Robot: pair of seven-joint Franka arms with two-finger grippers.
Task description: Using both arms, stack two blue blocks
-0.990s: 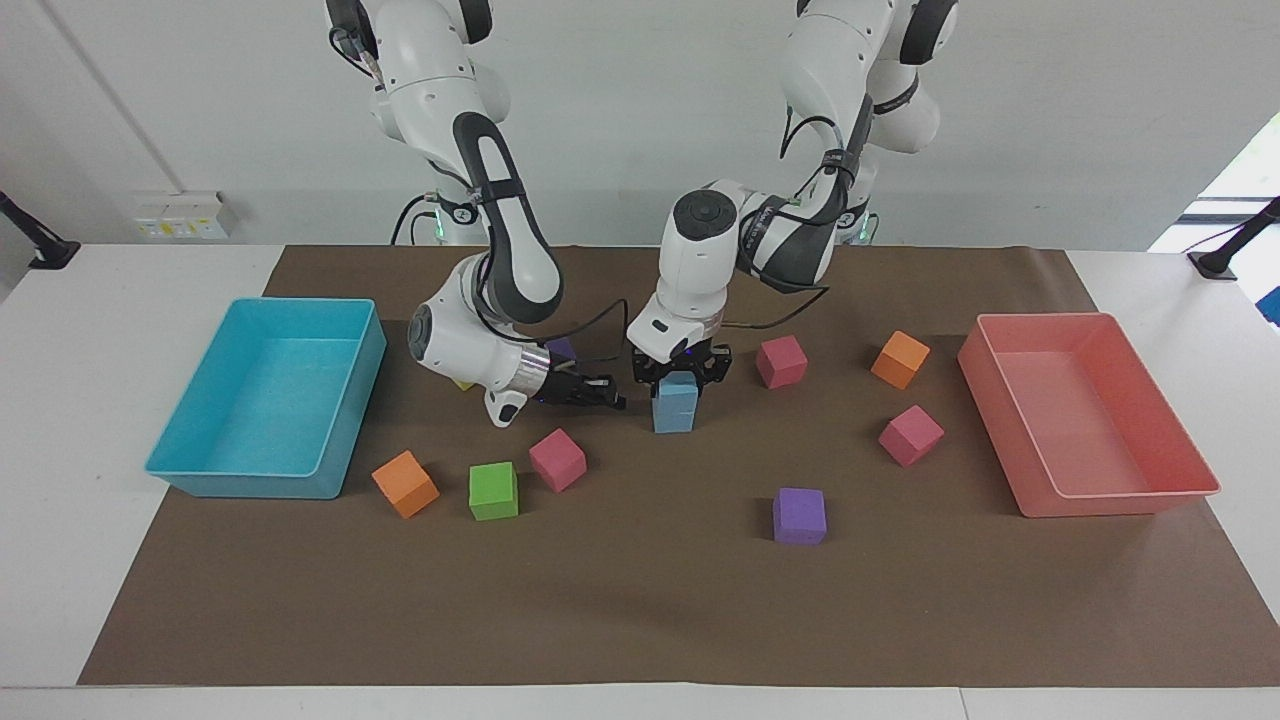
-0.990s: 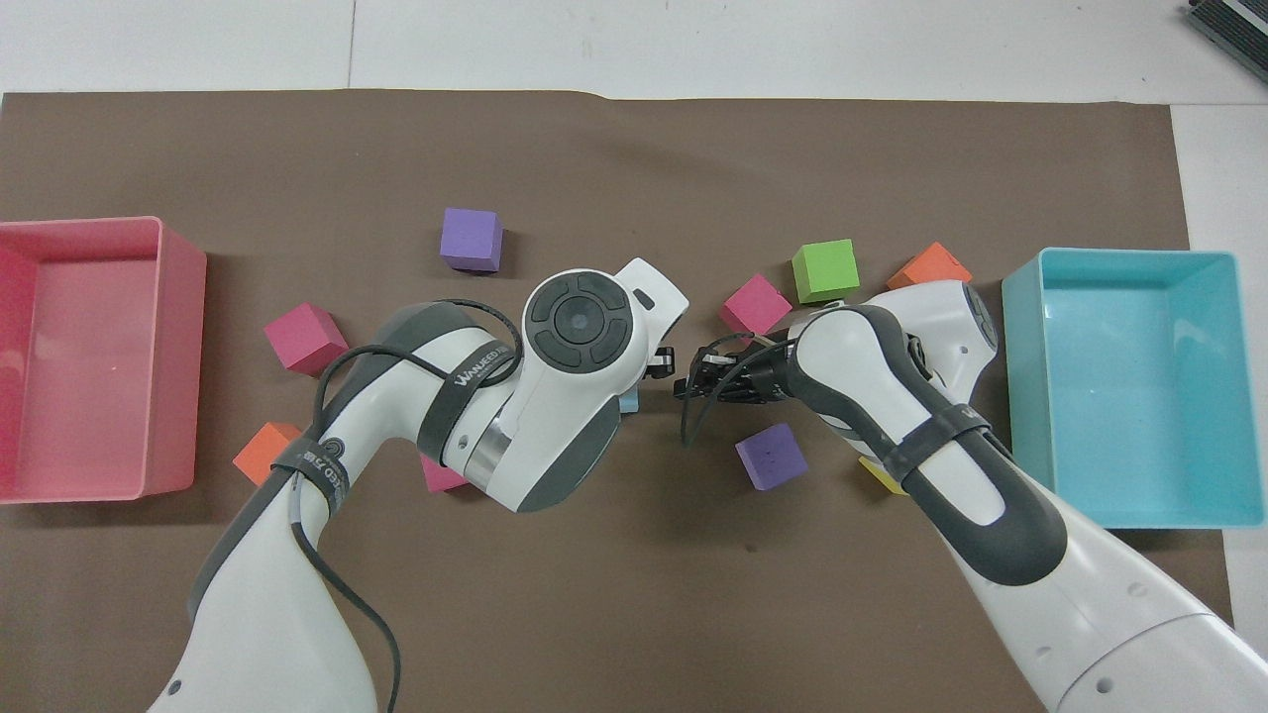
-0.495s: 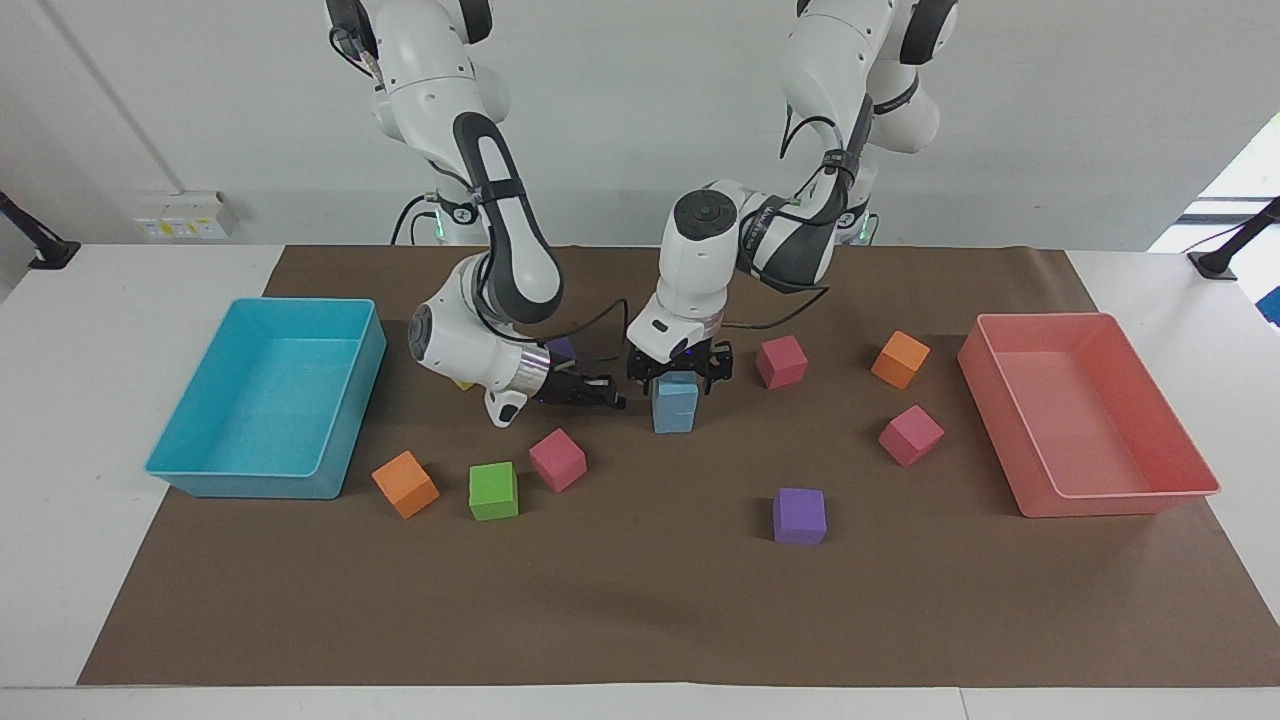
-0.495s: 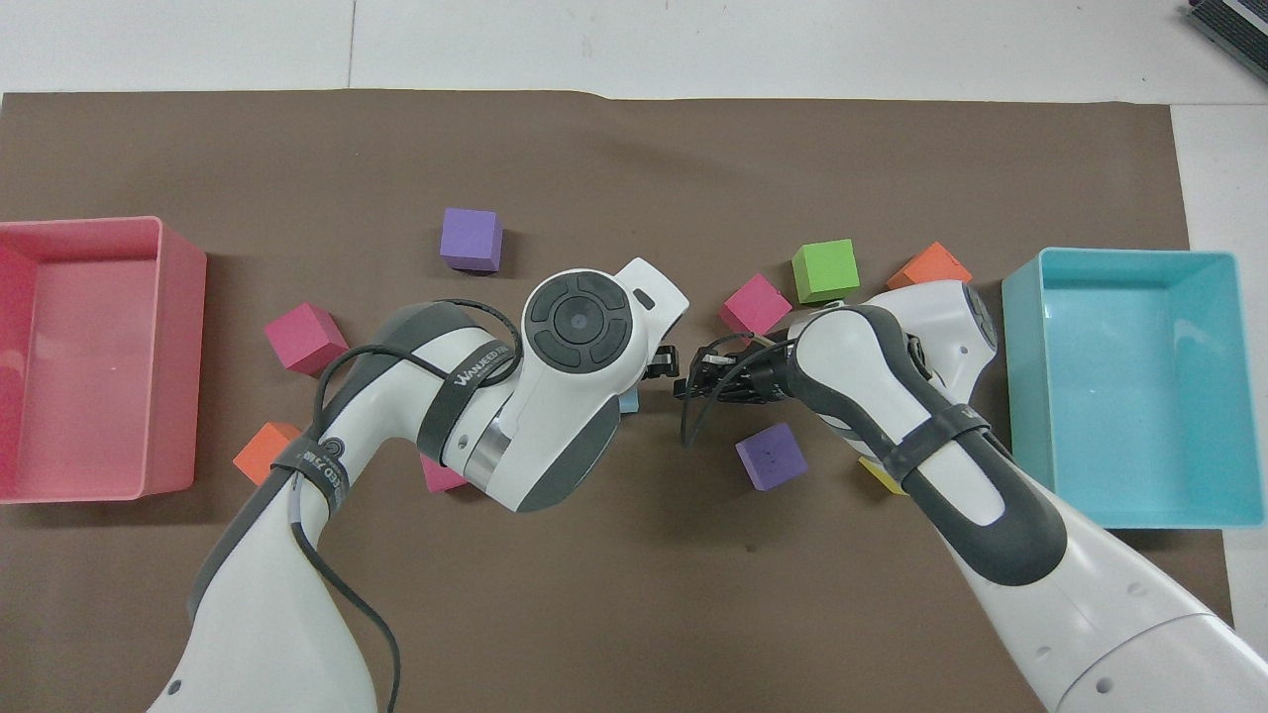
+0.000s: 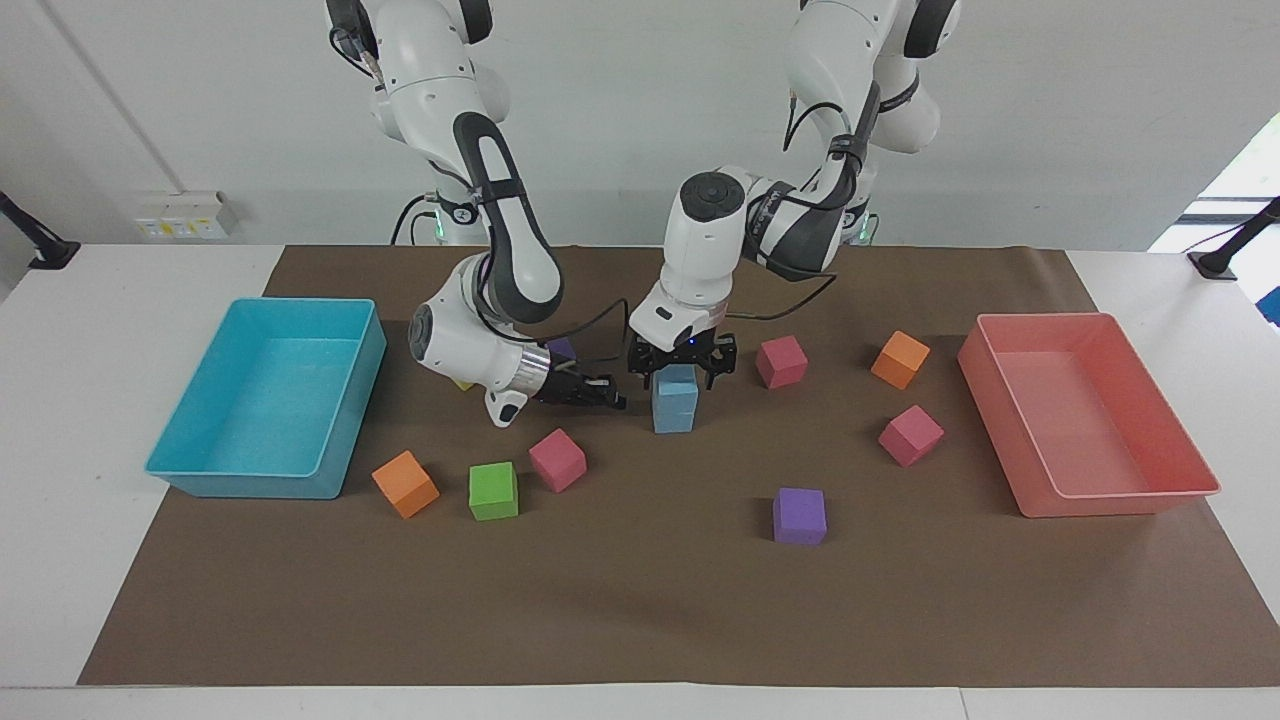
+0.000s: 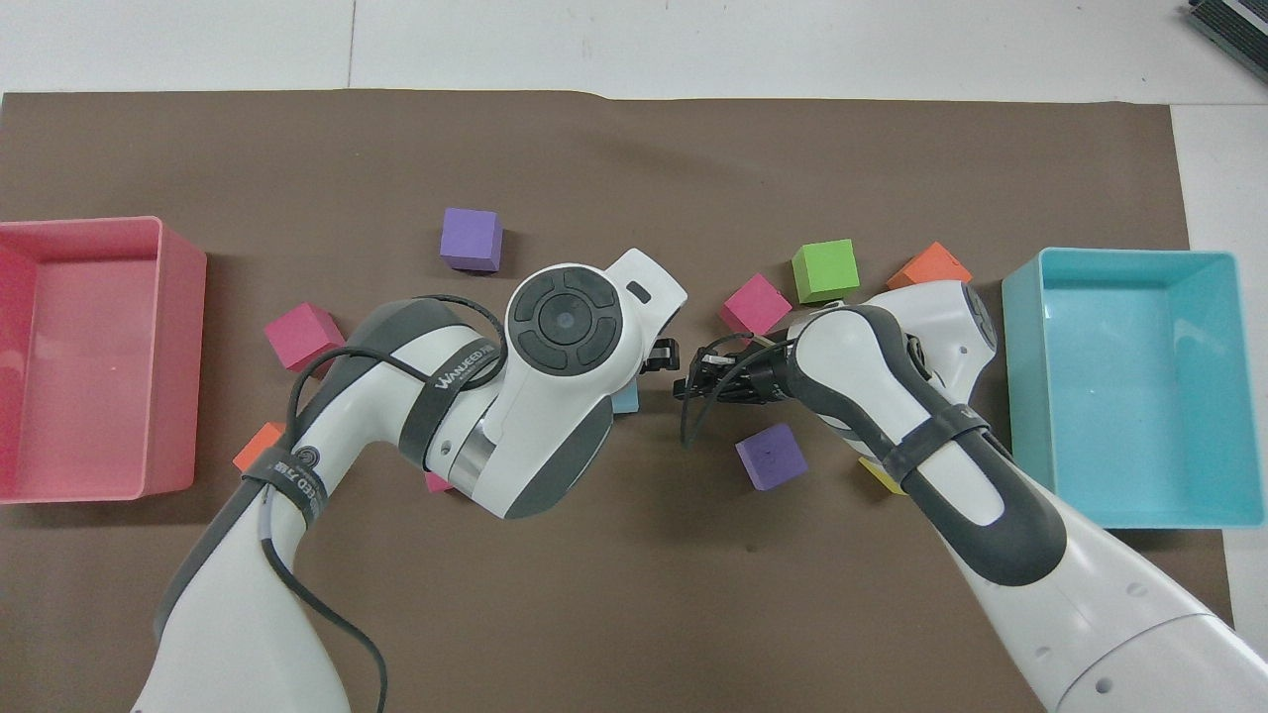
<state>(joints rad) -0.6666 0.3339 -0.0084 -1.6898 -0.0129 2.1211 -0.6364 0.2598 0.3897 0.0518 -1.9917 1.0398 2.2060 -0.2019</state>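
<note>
Two blue blocks (image 5: pixel 675 398) stacked, one on the other, mid-mat on the desk (image 5: pixel 60 330), beside the magenta cube (image 5: pixel 557 459) and nearer the robots than the purple cube (image 5: pixel 799 515). Left gripper (image 5: pixel 681 365) sits over the stack, fingers (image 5: pixel 648 362) spread apart, flanking the top block's upper part; can't tell if they touch it. In the overhead view the left arm's wrist hides most of the stack, only a blue sliver (image 6: pixel 625 398) shows. Right gripper (image 5: pixel 603 396) hangs low just beside the stack, toward the right arm's end, pointing at it, fingers together, holding nothing. Turquoise tray (image 5: pixel 262 470) and pink tray (image 5: pixel 1095 502) at the mat ends.
</note>
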